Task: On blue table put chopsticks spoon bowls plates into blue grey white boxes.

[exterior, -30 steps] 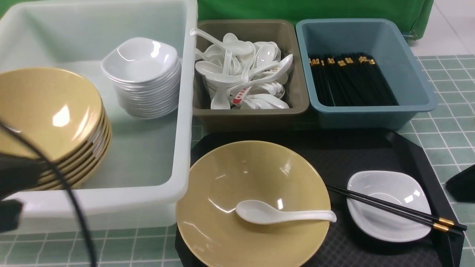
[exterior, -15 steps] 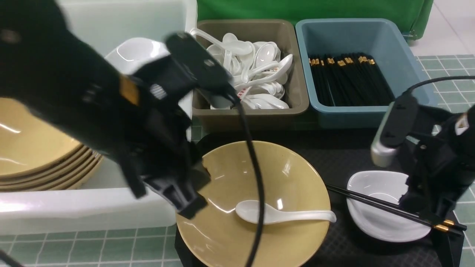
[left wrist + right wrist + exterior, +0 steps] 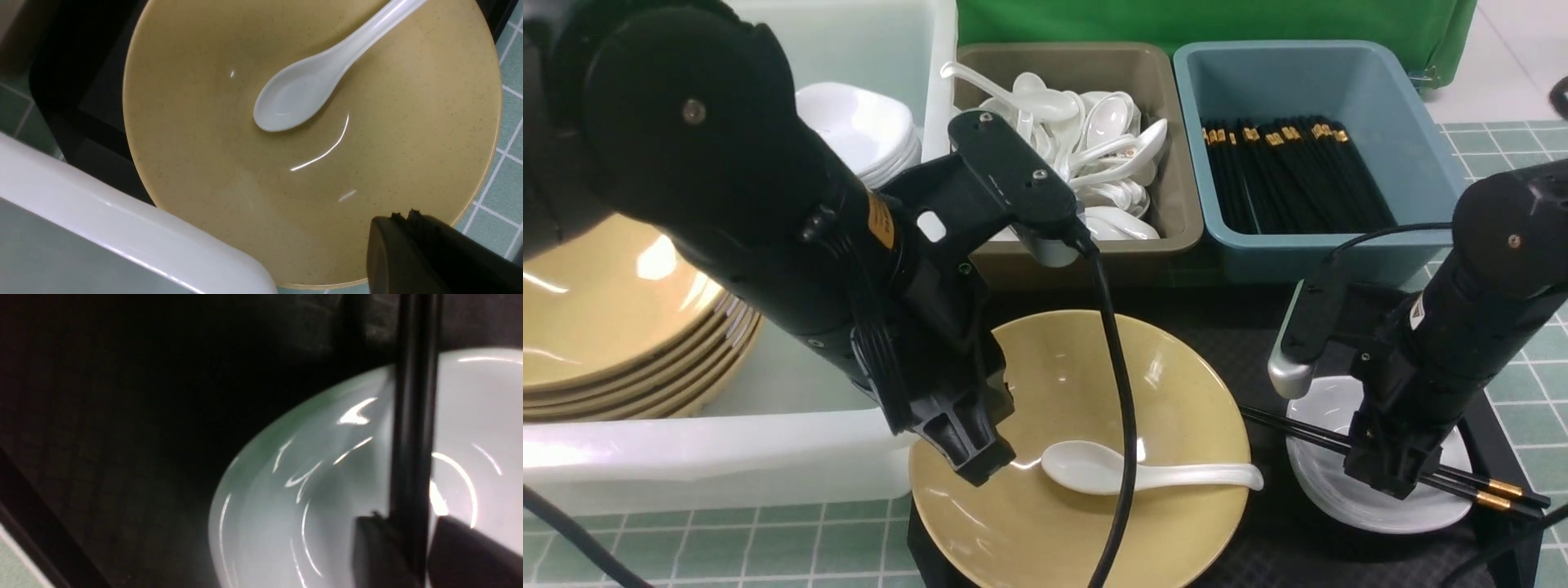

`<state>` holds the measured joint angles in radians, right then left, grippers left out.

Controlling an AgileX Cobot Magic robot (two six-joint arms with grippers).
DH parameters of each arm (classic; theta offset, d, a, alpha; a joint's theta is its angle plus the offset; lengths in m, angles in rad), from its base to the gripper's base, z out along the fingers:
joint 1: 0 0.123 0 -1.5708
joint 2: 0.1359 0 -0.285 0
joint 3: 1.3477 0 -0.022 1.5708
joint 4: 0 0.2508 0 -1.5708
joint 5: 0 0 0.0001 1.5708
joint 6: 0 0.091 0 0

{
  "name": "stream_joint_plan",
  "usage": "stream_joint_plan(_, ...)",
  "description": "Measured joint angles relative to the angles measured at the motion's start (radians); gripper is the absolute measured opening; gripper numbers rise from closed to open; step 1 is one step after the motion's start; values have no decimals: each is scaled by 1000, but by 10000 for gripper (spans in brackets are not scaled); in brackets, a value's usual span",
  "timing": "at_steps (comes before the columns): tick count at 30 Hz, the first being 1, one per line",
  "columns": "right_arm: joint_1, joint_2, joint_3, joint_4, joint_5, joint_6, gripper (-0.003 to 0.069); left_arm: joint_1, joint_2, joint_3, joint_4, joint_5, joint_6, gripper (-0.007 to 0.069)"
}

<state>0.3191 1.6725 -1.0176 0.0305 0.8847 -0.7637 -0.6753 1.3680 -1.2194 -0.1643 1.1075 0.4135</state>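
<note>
The right tool (image 3: 1390, 487) stands astride the chopsticks (image 3: 1294, 428), its jaws drawn in close against both sides of the pair. From the wrist view it looks like a grip, though not one I'd yet call firm. It has them nearer the gold-banded thick end, where they lie across the small white plate (image 3: 1413, 514) on the black tray (image 3: 1258, 539).

To my eye the job now is a clean lift. The tool should squeeze until both sticks are truly pinched, then rise straight and level so the long thin ends clear the plate's rim. These sticks are slick and slender, so one could slide out or swing down. After that they want carrying to the blue box (image 3: 1339, 238) and laying along the black bundle there.

The left tool (image 3: 980, 469) is closed and empty, hanging over the near rim of the wide mustard bowl (image 3: 1054, 376), where the glossy white spoon (image 3: 1111, 472) lies. Beyond are the translucent white tub (image 3: 727, 457) and the tiled table (image 3: 768, 547).
</note>
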Motion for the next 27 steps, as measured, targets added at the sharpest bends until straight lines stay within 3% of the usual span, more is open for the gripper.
stream_joint_plan(2, 0, 0, -12, 0, 22, 0, 150, 0, 0, 0, 0, 0, 0, -13)
stream_joint_plan(9, 1, -11, -83, -6, 141, 0, 156, 0, 0, 0, -4, -29, 0, -13)
stream_joint_plan(15, 1, -78, -198, -31, 266, 33, 156, 4, 18, -2, -40, -176, -20, -13)
stream_joint_plan(22, -17, -98, -369, -48, 271, 171, 156, 63, 140, -130, -117, -252, -52, -13)
stream_joint_plan(27, -83, -20, -513, -48, 96, 411, 156, 117, 277, -336, -151, -294, -47, -13)
